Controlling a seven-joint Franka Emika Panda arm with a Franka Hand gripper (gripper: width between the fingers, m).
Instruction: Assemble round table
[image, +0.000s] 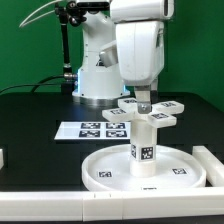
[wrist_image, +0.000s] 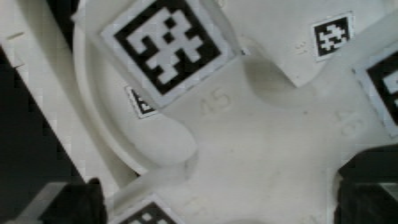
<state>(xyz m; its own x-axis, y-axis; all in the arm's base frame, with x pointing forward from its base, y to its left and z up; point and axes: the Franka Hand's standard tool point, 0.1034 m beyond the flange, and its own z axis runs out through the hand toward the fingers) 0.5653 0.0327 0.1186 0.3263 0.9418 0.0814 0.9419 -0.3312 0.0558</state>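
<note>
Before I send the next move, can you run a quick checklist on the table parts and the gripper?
1. Large rimmed white plastic round disc lying flat on the table: ok.
2. Short thick white cylinder post standing upright in the disc's middle: ok.
3. White cross-shaped foot sitting on top of the post: ok.
4. Foot fully seated or tightened on the post: cannot tell, the joint is hidden.
5. Gripper down at the foot's centre: ok. Whether it is open or shut: open.
6. Marker board lying apart from the disc: ok.
</note>
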